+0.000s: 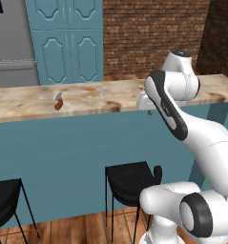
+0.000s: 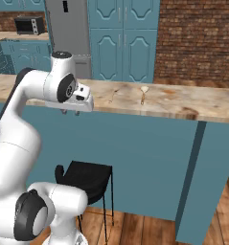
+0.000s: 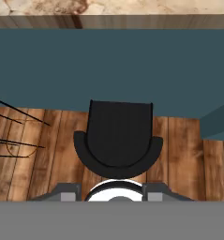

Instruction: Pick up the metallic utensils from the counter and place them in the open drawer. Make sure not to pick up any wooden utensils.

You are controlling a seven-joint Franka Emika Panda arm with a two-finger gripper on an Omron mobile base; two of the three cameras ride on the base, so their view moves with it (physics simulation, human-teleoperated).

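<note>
On the counter (image 1: 20, 102) lies a curved silver blade with a reddish-brown handle (image 1: 58, 101). A thin silver utensil (image 1: 100, 93) rests further right. My gripper (image 1: 150, 112) hangs just off the counter's front edge, right of both pieces, pointing down. From the other side the gripper (image 2: 70, 112) sits level with the counter edge (image 2: 135, 112). Looking down the hand, the gripper (image 3: 111, 192) stands open, its fingertips (image 3: 66, 191) well apart with nothing between them. The open drawer is out of view.
Two slim tan utensils (image 2: 113, 95) (image 2: 143, 94) lie on the counter right of my hand. A black stool (image 3: 118, 138) stands directly below the gripper, and another stool (image 1: 3, 200) is at the left. The teal counter base (image 1: 63, 152) faces me over a wooden floor.
</note>
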